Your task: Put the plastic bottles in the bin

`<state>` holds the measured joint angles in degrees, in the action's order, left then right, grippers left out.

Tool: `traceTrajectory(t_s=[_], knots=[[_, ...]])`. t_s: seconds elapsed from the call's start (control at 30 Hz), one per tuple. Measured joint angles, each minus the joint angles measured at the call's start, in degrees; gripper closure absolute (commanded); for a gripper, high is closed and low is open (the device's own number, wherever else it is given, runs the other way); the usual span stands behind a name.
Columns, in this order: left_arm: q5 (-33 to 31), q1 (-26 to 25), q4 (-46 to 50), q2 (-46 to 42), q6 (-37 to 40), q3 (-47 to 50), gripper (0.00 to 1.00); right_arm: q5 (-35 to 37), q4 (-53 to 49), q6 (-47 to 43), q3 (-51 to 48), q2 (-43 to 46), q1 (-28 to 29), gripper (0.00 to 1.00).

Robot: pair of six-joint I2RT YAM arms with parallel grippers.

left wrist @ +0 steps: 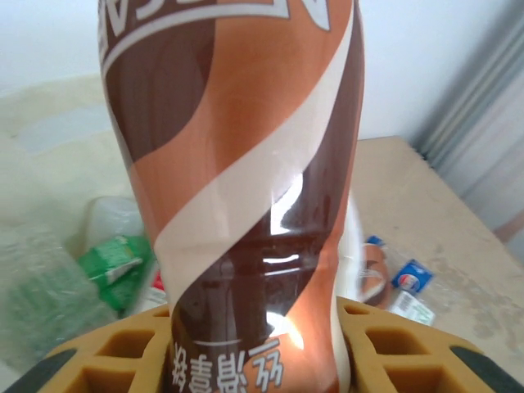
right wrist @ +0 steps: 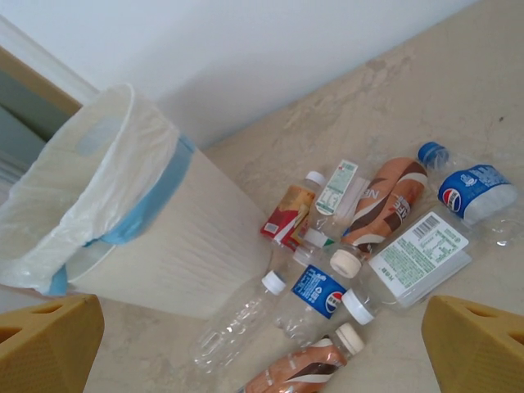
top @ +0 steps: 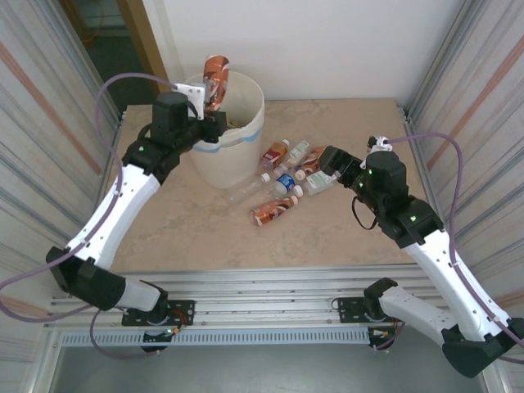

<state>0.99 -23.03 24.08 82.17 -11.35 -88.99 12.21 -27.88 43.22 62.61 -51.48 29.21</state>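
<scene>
The left hand (top: 211,105) grips a brown-and-orange bottle (top: 215,75) upright above the bin (top: 244,149). The right hand (right wrist: 262,348) hangs open over loose bottles (top: 286,182) lying on the surface (top: 196,229) beside the bin.

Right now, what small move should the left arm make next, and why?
Probably open the left gripper: it is shut on the brown-and-orange swirl-labelled plastic bottle, held above the mouth of the round cream-white bin, so releasing should drop it in.

White Chinese characters ran across the foot of the brown swirl bottle (left wrist: 246,205), upside down and too cropped to read! The white-capped blue-label bottle (right wrist: 318,293) and the blue-capped blue-label bottle (right wrist: 471,192) each showed a round red-white-blue emblem. The pale-green-label bottle (right wrist: 417,255) carried a barcode, its print too small to read.
</scene>
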Motion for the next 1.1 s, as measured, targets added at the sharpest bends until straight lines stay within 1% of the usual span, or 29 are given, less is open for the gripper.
traceTrajectory(t_s=[0.13, 0.33, 0.43, 0.5, 0.57, 0.67, 0.83, 0.9, 1.1], knots=[[-0.04, 2.56, 4.42, 4.61, 0.68, -3.93, 0.88, -0.02, -0.87, 0.02, 0.0, 0.0, -0.11, 0.02], [-0.76, 3.65, 8.76, 9.05, 1.53, -7.56, 0.85, -0.07, -1.77, 0.04, -0.02, -0.11, -1.2, 0.02], [-1.57, 4.13, 10.08, 10.64, 1.99, -8.94, 0.73, -0.22, -2.08, 0.2, -0.11, -0.42, -1.86, 0.02], [-2.34, 4.24, 10.88, 11.58, 2.27, -9.75, 0.71, -0.26, -2.27, 0.31, -0.17, -0.79, -2.27, 0.02], [-2.71, 4.33, 11.28, 12.5, 2.56, -10.62, 0.65, -0.33, -2.54, 1.14, -0.17, -1.42, -2.97, 0.02], [-3.1, 4.33, 11.52, 13.09, 2.62, -11.19, 0.54, -1.14, -3.63, 1.77, -0.17, -2.71, -4.9, 0.02], [-3.82, 4.33, 11.96, 13.09, 3.06, -11.85, 0.39, -3.54, -5.01, 2.8, -0.17, -4.9, -7.19, 0.02], [-4.07, 4.33, 12.09, 13.09, 3.13, -11.96, 0.37, -4.42, -5.2, 2.8, -0.17, -5.73, -7.37, 0.02], [-3.74, 4.33, 12.15, 12.59, 3.13, -12.04, 0.36, -6.36, -5.44, 2.8, -0.17, -8.63, -7.39, 0.02]])
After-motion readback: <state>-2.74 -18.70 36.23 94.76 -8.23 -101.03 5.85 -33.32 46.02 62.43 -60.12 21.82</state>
